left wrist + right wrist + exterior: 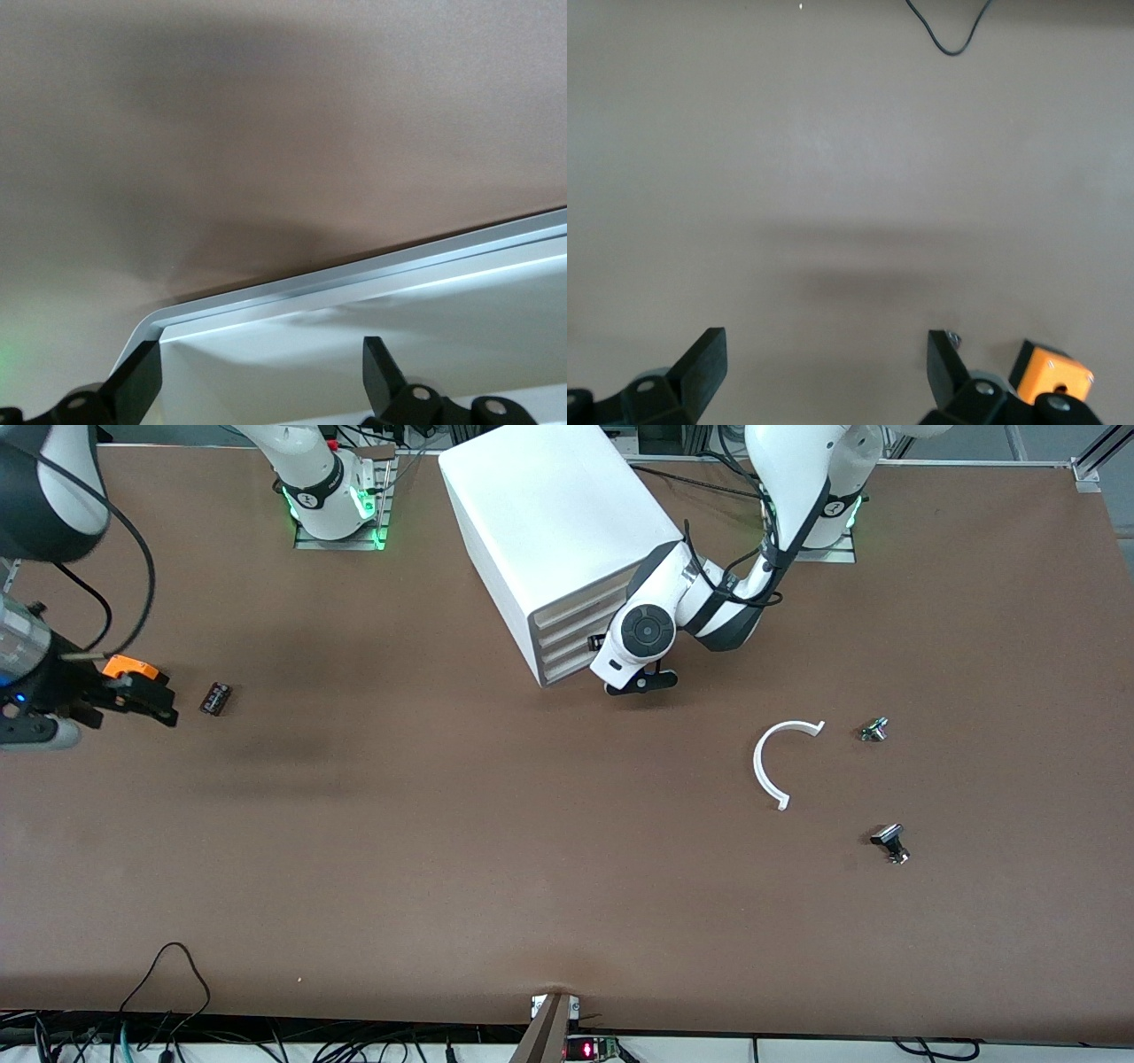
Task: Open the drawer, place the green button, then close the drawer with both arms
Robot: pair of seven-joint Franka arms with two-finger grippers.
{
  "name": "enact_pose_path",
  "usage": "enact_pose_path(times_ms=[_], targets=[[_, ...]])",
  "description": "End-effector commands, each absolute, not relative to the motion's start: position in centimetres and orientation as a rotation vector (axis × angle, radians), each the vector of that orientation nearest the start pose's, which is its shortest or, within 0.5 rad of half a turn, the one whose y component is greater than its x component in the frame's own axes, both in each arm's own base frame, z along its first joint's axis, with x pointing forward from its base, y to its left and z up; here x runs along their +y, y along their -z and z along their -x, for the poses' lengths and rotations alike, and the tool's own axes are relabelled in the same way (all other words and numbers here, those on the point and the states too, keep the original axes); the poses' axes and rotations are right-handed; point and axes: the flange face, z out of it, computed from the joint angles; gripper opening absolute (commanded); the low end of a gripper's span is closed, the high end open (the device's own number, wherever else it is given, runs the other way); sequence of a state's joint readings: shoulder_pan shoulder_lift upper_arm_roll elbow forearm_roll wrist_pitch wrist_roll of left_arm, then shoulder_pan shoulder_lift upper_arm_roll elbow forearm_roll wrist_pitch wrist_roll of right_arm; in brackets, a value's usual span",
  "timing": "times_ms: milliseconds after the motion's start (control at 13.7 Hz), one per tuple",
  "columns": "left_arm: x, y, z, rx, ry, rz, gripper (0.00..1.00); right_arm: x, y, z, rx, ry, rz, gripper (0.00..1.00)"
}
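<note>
The white cabinet (549,531) stands at the robots' edge of the table, its drawer fronts facing the front camera. The lowest drawer (562,671) looks closed. My left gripper (596,642) is open against the drawer fronts. In the left wrist view its fingers (137,376) straddle a white rounded edge of the cabinet (354,292), holding nothing. The green-capped button (874,730) lies on the table toward the left arm's end. My right gripper (146,704) is open and empty over the table at the right arm's end, also seen in its wrist view (827,350).
An orange box (128,666) lies beside the right gripper, also in the right wrist view (1050,372). A small black part (215,698) lies near it. A white C-shaped piece (764,766) and a black-and-silver knob (890,843) lie near the button.
</note>
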State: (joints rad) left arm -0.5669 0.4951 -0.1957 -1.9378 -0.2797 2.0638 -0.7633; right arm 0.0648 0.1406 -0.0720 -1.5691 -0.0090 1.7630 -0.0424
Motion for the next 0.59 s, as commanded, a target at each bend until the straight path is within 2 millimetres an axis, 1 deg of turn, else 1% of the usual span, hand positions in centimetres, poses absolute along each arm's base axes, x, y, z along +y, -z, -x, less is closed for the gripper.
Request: enact_pose_path(times_ms=[0, 73, 146, 220, 293, 366, 439, 512], targets=[[-41.8, -21.5, -39.9, -0.251, -0.780, 3.019, 1.00, -0.7, -56.9, -59.9, -0.082, 0.064, 3.173, 1.00], [-41.3, -21.9, -40.9, -0.267, -0.753, 3.032, 1.00, -0.8, -56.5, -59.8, -0.081, 0.048, 3.169, 1.00], [-40.1, -22.1, -42.5, -0.316, -0.728, 3.039, 1.00, -1.0, -56.4, -59.7, -0.075, 0.050, 3.165, 1.00], [-37.8, -23.4, -46.4, -0.430, -0.644, 3.074, 1.00, -1.0, -56.5, -59.7, -0.074, 0.052, 3.163, 1.00], [-36.2, -24.6, -48.7, -0.496, -0.573, 3.103, 1.00, -0.9, -57.4, -59.2, -0.079, 0.069, 3.161, 1.00], [-34.4, -26.2, -50.9, -0.570, -0.477, 3.143, 1.00, -1.0, -57.4, -58.6, -0.074, 0.065, 3.160, 1.00], [-33.1, -28.3, -52.6, -0.626, -0.358, 3.195, 1.00, -1.1, -57.2, -57.7, -0.064, 0.069, 3.156, 1.00], [-31.7, -29.5, -54.0, -0.677, -0.277, 3.223, 1.00, -1.2, -56.7, -56.9, -0.050, 0.089, 3.154, 1.00]])
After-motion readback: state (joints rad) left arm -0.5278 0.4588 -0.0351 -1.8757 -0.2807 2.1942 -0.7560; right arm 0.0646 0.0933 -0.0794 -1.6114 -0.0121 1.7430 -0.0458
